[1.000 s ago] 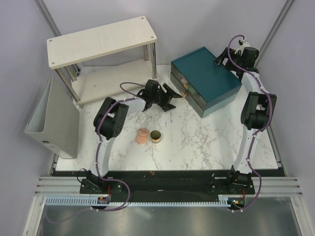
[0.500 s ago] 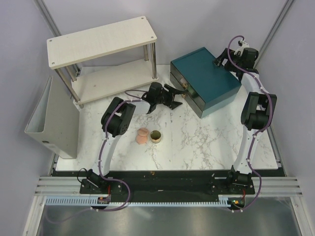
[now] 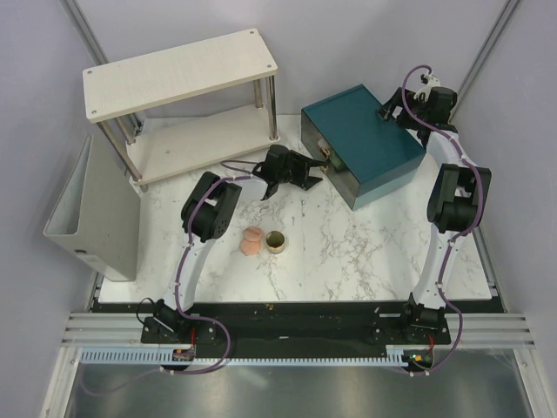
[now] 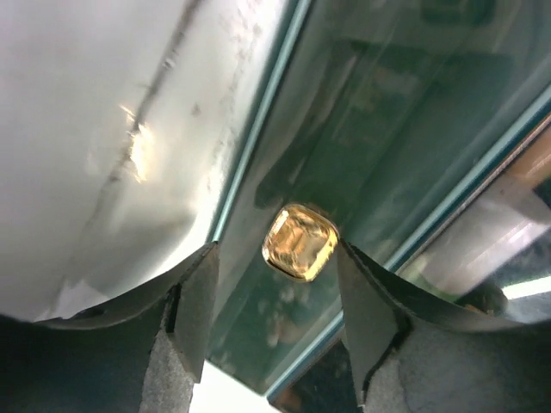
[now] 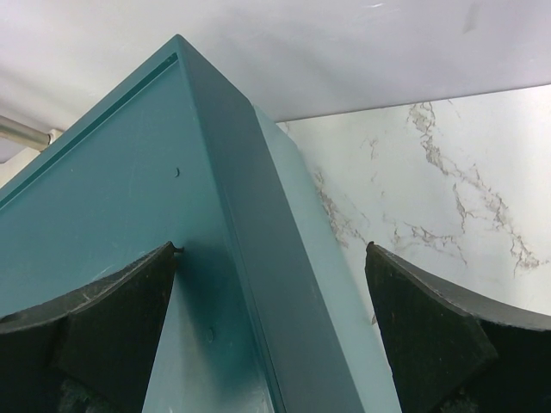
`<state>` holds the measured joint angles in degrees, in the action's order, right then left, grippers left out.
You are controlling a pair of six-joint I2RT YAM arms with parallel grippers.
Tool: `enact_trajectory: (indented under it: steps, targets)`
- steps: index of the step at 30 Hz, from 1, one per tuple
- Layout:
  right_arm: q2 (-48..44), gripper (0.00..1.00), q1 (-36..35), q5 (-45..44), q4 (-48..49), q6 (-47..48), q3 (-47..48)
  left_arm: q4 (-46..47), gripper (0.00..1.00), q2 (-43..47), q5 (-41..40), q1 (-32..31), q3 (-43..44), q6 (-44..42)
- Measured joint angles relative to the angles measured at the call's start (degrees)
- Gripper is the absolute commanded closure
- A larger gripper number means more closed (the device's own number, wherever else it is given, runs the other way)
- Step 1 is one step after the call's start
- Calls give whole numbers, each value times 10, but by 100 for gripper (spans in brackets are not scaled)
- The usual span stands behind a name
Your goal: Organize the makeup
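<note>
Left end effector [image 4: 275, 275] moves up to teal box [image 3: 370, 139] | gold knob [image 4: 300, 242] at your 12 o'clock, between half-open jaws, untouched

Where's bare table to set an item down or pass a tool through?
Widest bare table: in front of the teal box, from the gold pot to the table's right edge. The shelf top is bare too. Crowded: the gap between shelf and box, where the left tool sits open around a drawer knob.
</note>
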<state>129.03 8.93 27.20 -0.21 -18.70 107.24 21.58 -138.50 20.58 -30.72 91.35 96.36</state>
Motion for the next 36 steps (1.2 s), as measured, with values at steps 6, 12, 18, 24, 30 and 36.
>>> enact_trajectory:
  steps: [6, 12, 18, 24, 30, 36]
  targets:
    - [-4, 2, 0, 3, -1, -3, -5, -10, 45, 1, -12, 0, 3, 8]
    - [-7, 2, 4, 8, -4, -8, -9, -75, 55, -2, -24, 3, 45, 9]
    - [-12, 2, 10, 18, -19, -13, -10, -120, 65, -12, -29, 8, 81, 9]
    - [-25, 2, 20, 30, -45, -18, -17, -125, 70, -13, -25, 9, 84, 9]
    - [-42, 2, 26, 45, -58, -31, -18, -125, 73, -15, -16, 10, 88, 5]
    - [-64, 2, 27, 57, -58, -41, -18, -120, 76, -15, -12, 11, 86, -9]
